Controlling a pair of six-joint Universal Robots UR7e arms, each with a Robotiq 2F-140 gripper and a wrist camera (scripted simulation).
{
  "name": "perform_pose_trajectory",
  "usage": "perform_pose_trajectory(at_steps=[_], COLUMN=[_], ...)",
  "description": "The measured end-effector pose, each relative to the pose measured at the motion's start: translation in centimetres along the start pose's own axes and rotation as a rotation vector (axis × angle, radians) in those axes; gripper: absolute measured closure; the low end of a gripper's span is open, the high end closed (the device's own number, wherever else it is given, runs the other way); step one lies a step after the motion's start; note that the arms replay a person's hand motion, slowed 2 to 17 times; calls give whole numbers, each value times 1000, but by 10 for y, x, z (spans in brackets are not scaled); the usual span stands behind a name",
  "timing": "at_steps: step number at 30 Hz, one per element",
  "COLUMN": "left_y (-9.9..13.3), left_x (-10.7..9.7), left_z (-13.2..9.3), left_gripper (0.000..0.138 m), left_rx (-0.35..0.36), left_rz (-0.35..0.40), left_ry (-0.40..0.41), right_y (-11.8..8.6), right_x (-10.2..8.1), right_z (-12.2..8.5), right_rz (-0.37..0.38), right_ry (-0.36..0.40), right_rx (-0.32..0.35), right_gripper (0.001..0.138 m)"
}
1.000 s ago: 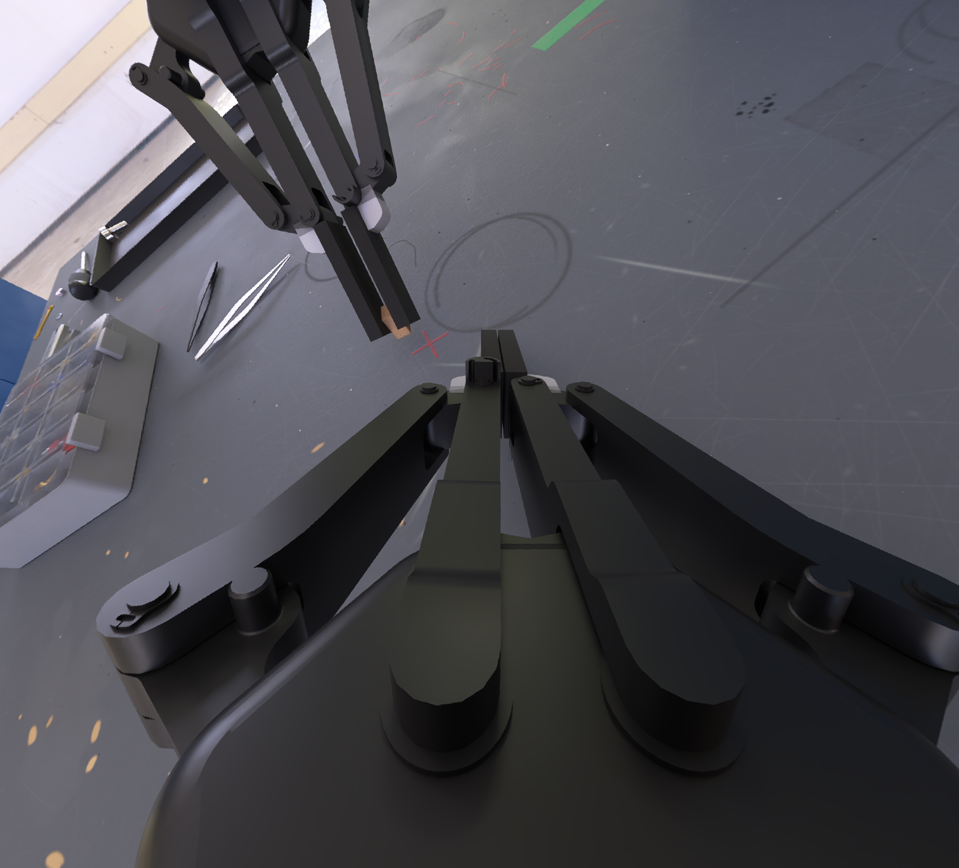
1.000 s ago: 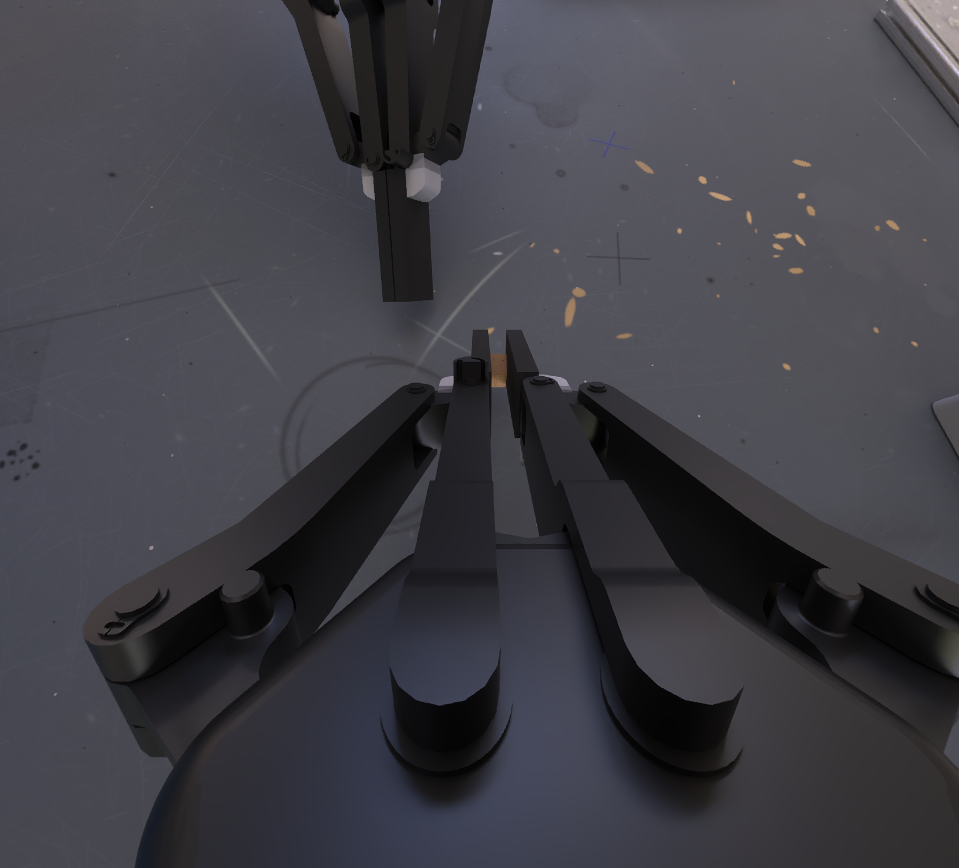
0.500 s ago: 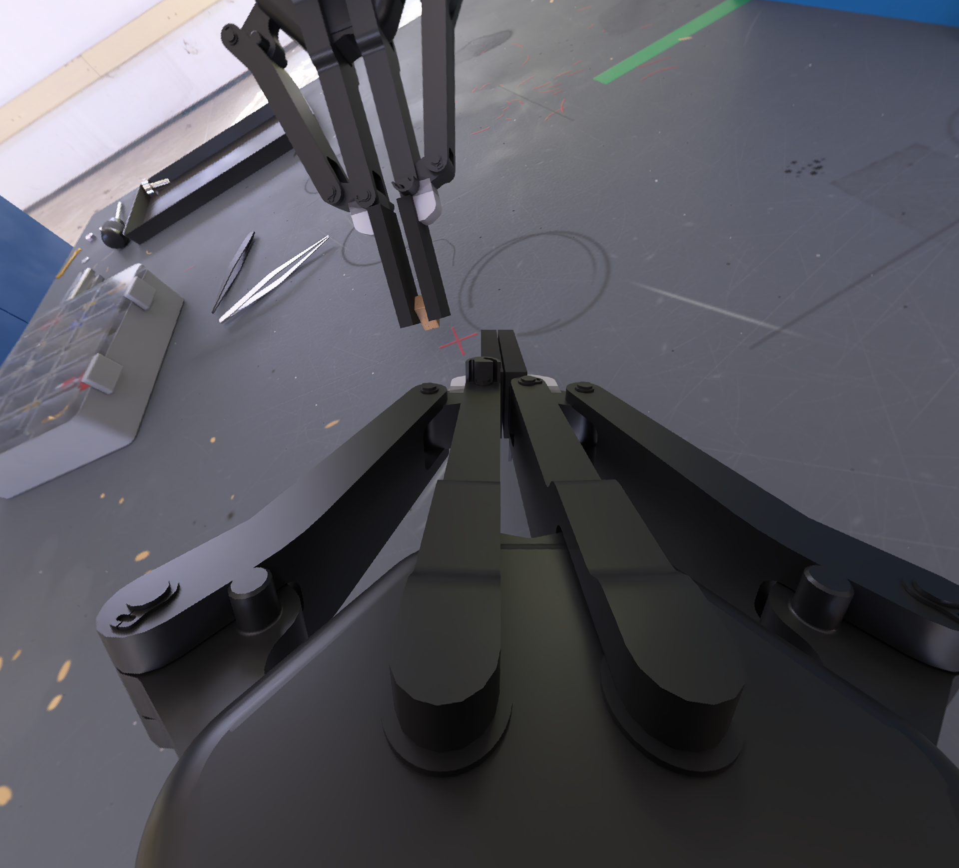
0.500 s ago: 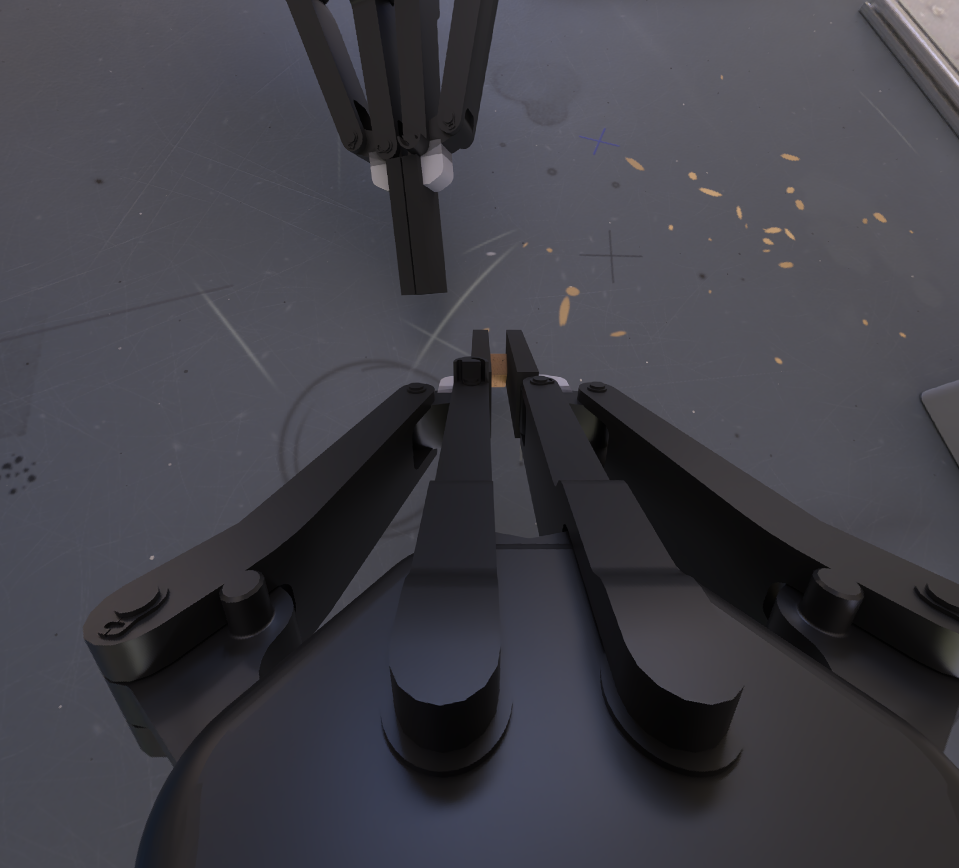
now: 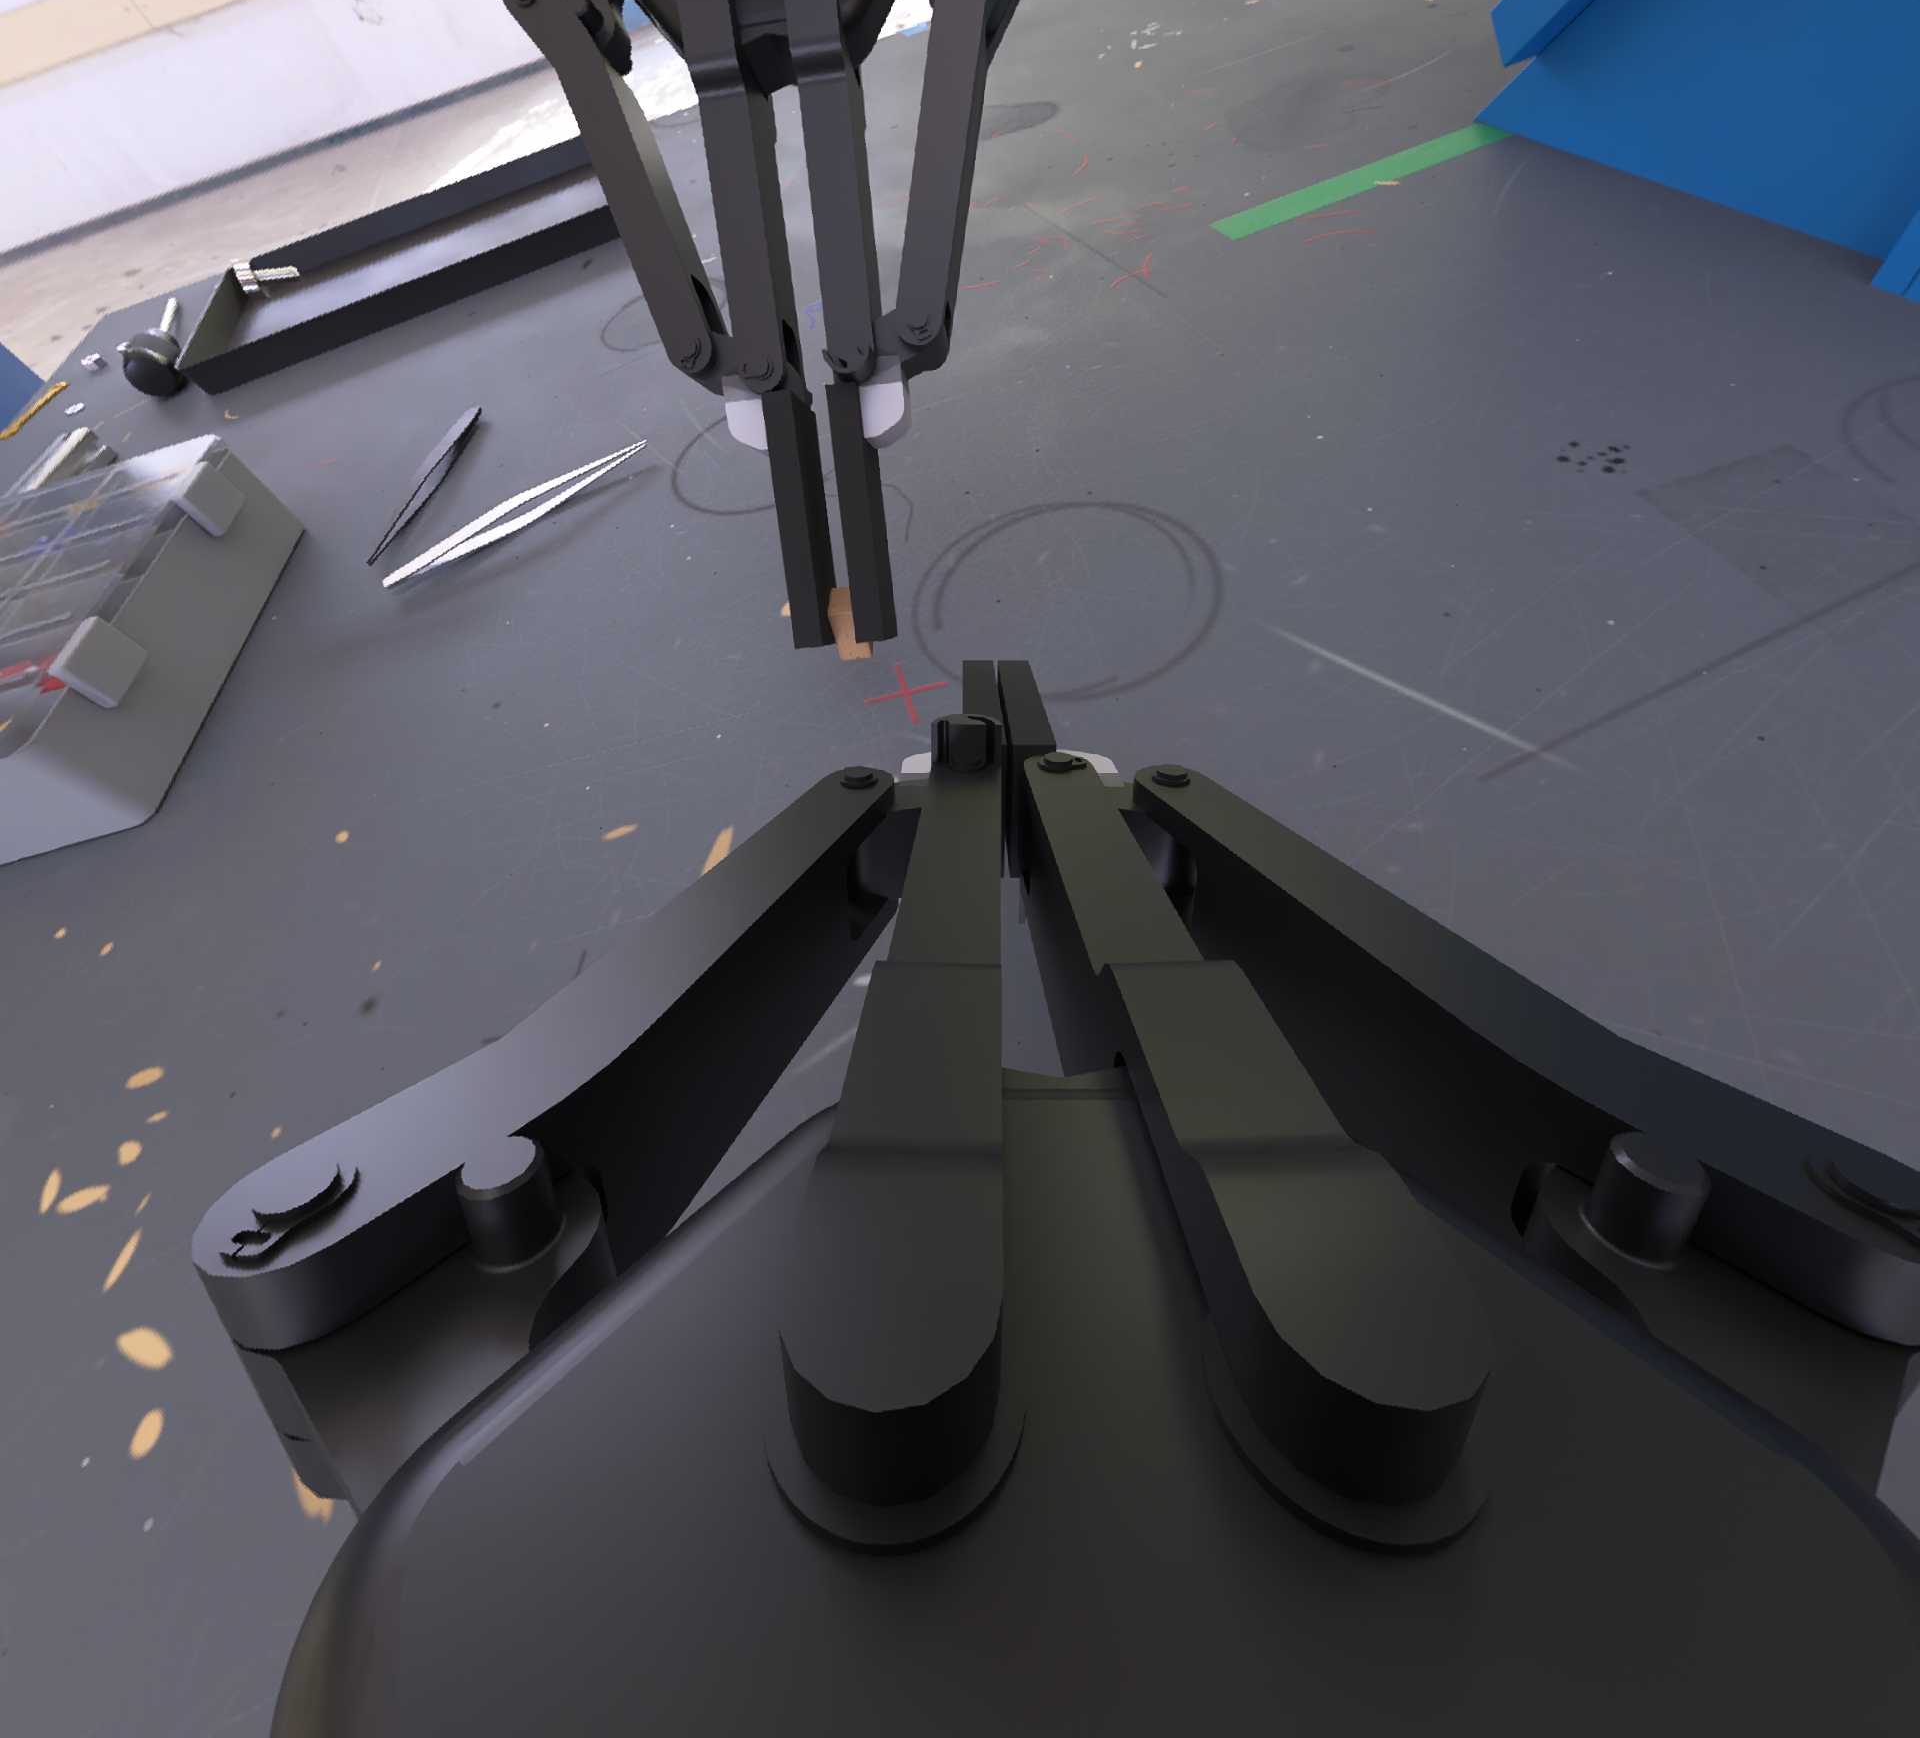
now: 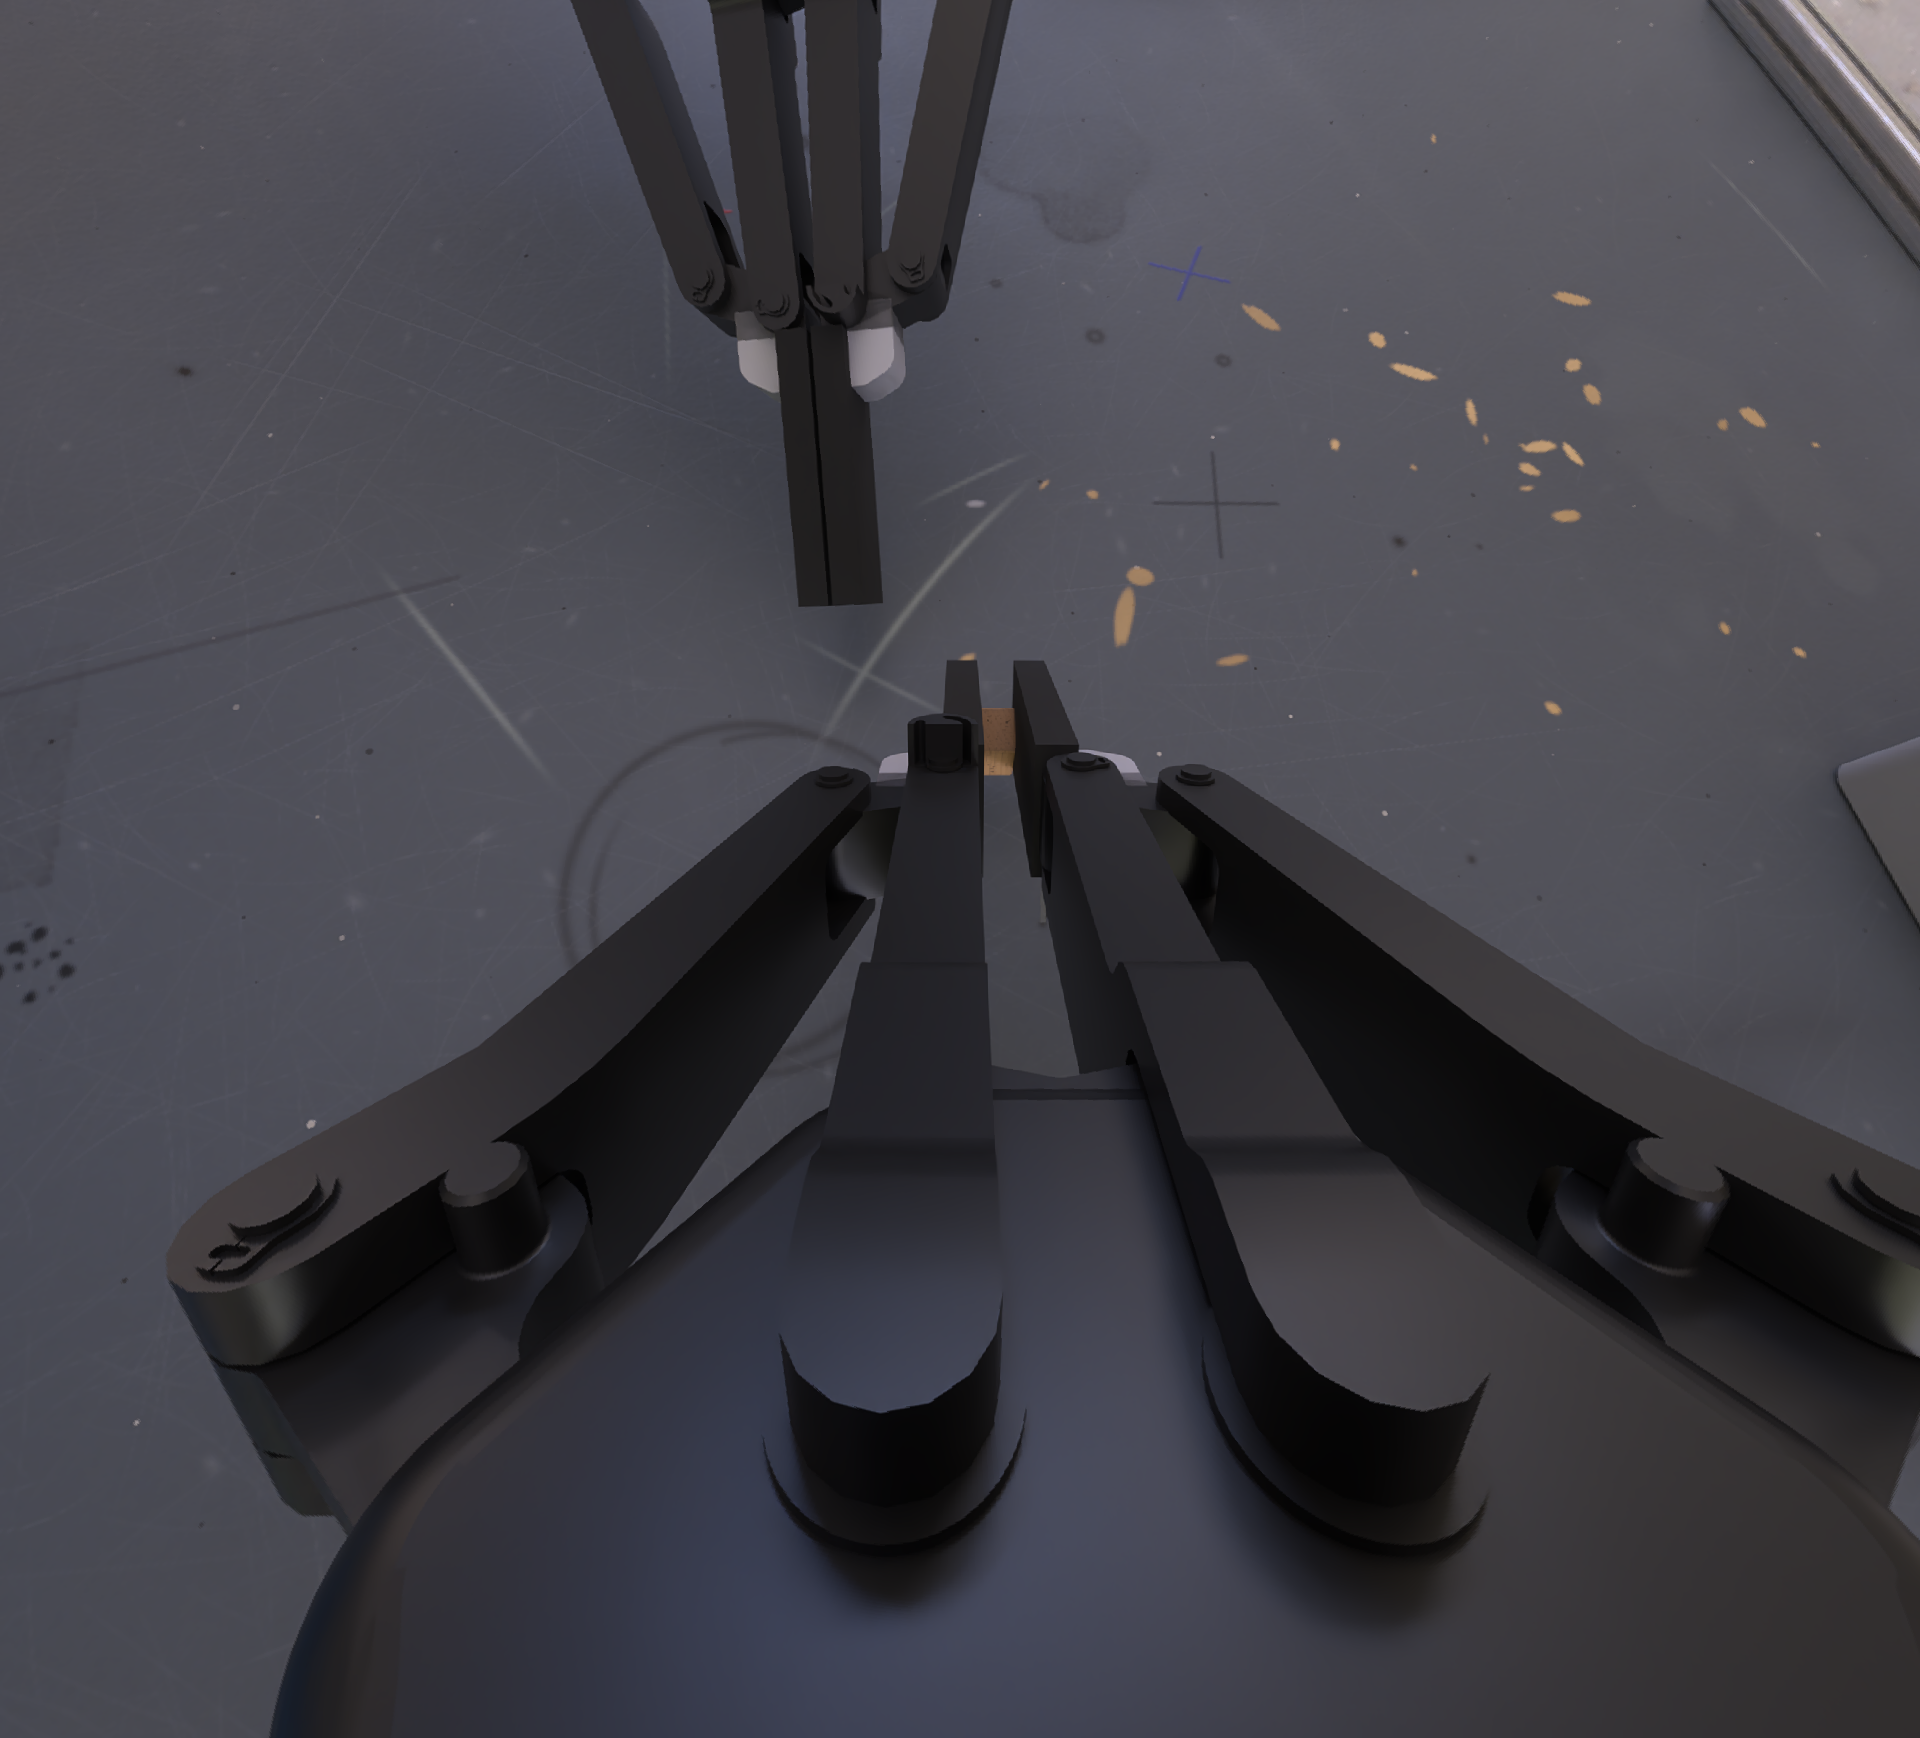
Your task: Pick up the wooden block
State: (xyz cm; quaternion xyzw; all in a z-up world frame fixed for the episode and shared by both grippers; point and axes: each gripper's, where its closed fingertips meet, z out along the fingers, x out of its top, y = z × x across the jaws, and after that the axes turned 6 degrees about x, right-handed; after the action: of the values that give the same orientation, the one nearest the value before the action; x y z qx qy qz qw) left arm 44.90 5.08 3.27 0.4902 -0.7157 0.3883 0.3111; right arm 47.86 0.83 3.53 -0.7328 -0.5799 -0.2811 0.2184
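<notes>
soft even daylight, sharp, wide-angle distortion

Left wrist view: right tool hangs above the surface, ahead and slightly left of the left tool, tips facing, apart. Wooden block sits between the right tool's fingers, off the surface. Tweezers lie left of it; parts organiser further left, at the edge. Long tray lies behind the tweezers. Box far right.
</notes>
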Motion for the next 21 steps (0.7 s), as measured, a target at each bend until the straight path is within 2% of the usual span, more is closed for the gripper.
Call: perform_pose_trajectory(at_steps=[13, 21], left_y=[0, -1], left_x=[-8, -11], left_z=[5, 6], left_gripper=[128, 128], left_rx=[-11, -11], left_rz=[-38, -48], left_ry=[-55, -75], right_y=[-5, -6], right_x=[3, 4], right_z=[-1, 0], right_rz=[-5, -2], right_ry=[4, -1], right_rx=[13, 8], right_gripper=[130, 130])
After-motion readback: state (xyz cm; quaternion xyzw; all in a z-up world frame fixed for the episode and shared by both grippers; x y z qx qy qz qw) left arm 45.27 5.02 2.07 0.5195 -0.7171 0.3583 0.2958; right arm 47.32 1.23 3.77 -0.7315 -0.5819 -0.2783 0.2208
